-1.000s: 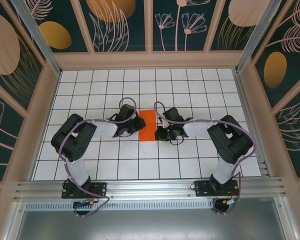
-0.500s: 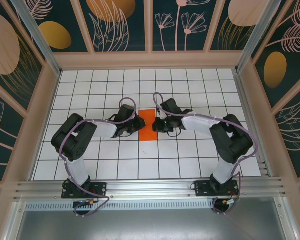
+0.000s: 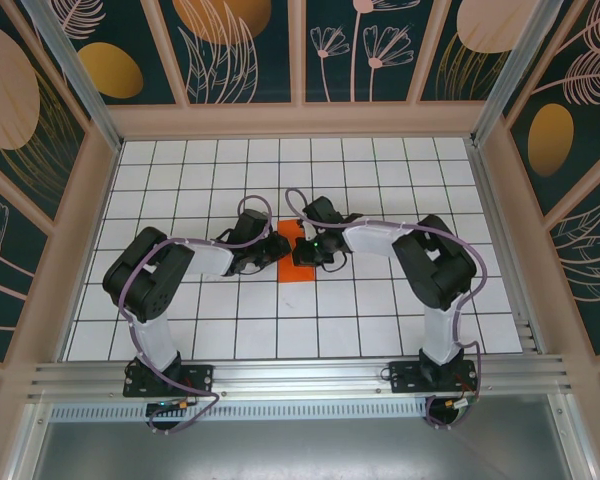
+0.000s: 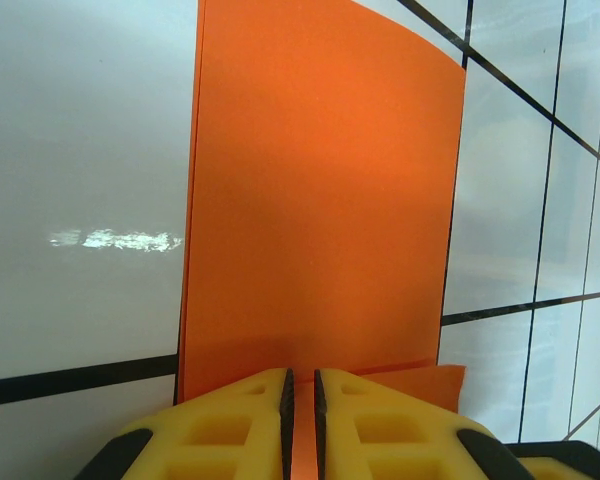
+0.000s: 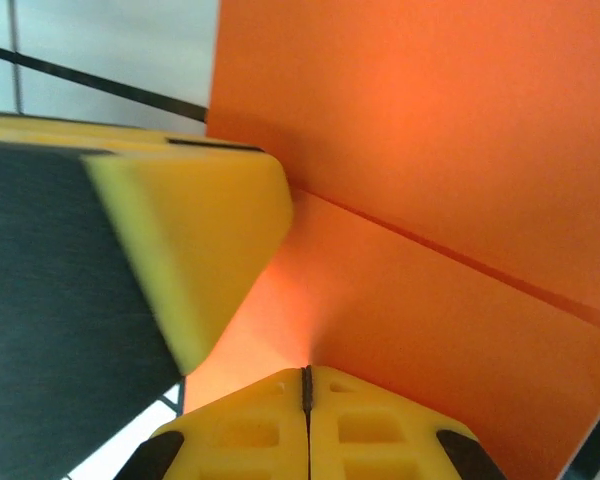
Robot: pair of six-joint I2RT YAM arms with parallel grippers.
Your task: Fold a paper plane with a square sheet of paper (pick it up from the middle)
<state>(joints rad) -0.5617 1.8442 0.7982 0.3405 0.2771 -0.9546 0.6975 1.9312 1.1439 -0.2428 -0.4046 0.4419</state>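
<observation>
The paper [image 3: 292, 272], folded over along a crease, lies at the middle of the table [image 3: 380, 330] between the two arms. The left fingers [image 4: 242, 425] stand narrow, resting at its near edge with a sliver of orange in the gap. The right fingers [image 5: 365, 425] are nearly closed, tips on the paper beside the crease.

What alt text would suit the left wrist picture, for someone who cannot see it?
A folded orange sheet of paper lies on a white gridded table, stretching away from the camera. At the bottom, two yellow fingers of the left hand stand almost closed at the paper's near edge.
</observation>
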